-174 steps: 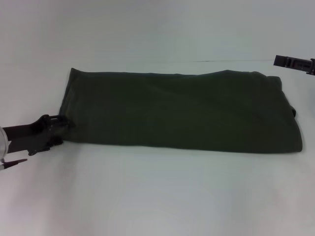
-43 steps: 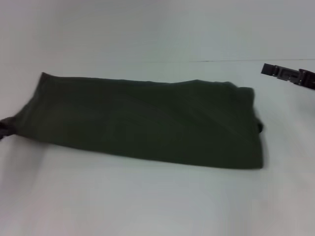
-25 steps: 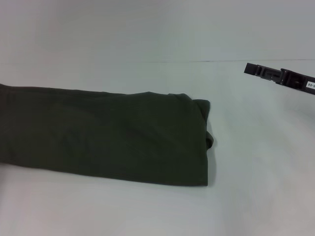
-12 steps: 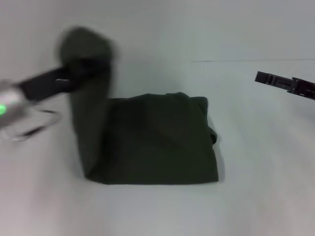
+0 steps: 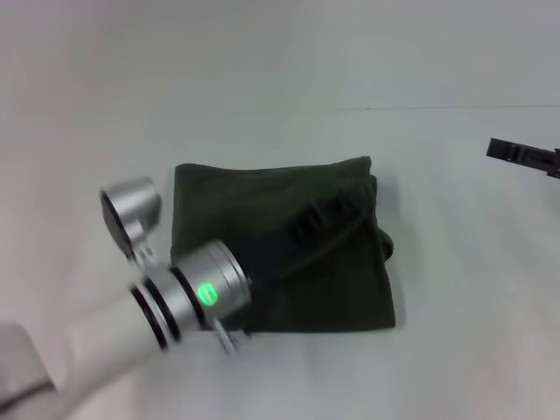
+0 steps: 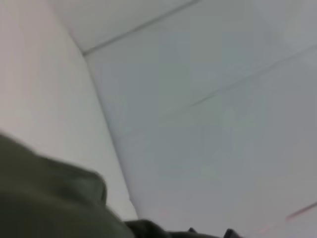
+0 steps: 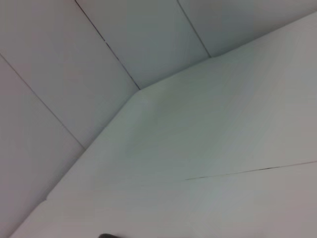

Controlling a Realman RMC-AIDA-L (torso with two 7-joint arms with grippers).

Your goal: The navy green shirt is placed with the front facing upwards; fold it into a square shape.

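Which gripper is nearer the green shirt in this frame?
Left. The left gripper is over the navy green shirt; the right gripper hangs apart, off its right side.

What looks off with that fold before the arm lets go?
The navy green shirt is close to square, but its right edge is ragged: a lump of cloth bulges out past the side. The left gripper is above the shirt near that edge; the right gripper is parked clear.

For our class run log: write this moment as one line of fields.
shirt: folded, near square | left gripper: over shirt | right gripper: parked, far right
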